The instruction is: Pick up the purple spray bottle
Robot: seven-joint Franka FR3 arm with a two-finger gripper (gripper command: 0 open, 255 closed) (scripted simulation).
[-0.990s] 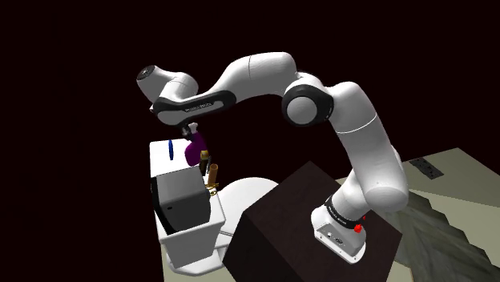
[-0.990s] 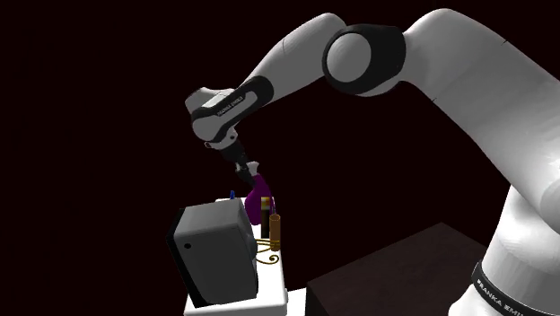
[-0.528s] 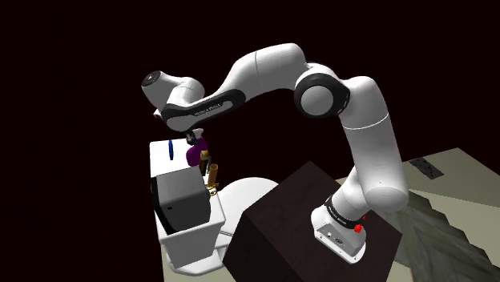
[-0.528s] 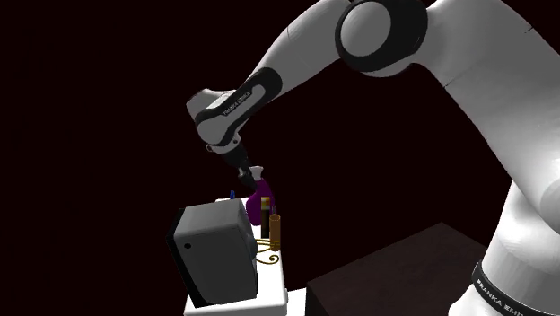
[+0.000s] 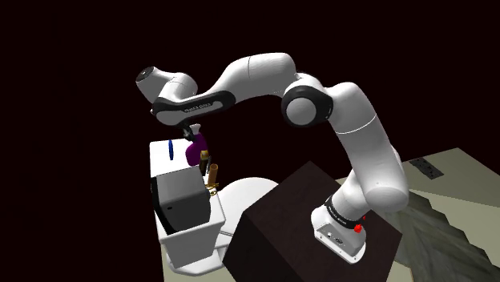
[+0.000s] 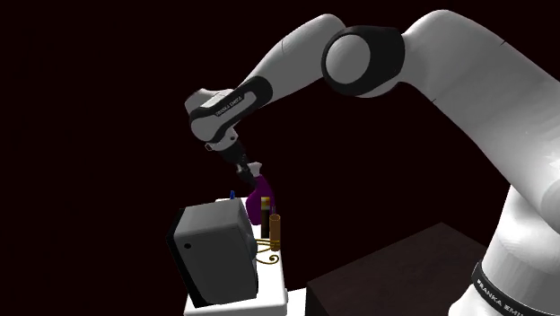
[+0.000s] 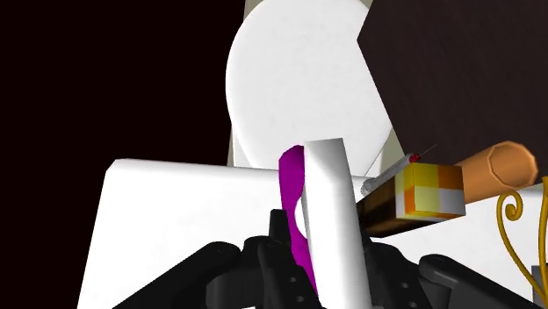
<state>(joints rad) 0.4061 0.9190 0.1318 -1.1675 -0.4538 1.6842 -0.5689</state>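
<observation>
Claw (image 6: 240,167): closed on the purple spray bottle; in the wrist view its black fingers (image 7: 250,268) press both sides of the bottle's white head.
Purple spray bottle (image 6: 260,194): at 5 o'clock from the claw in the second exterior view, tilted. I cannot tell whether its base touches anything.
Brown cylinder (image 6: 275,231): just beside the bottle, at its 5 o'clock.
Blue object (image 5: 170,149): at the bottle's 9 o'clock in the shoulder view.
Grey box (image 6: 215,253): at the bottle's 7 o'clock, on the white tank top (image 5: 192,239).
Dark stand (image 5: 296,216): at 4 o'clock, well apart.
</observation>
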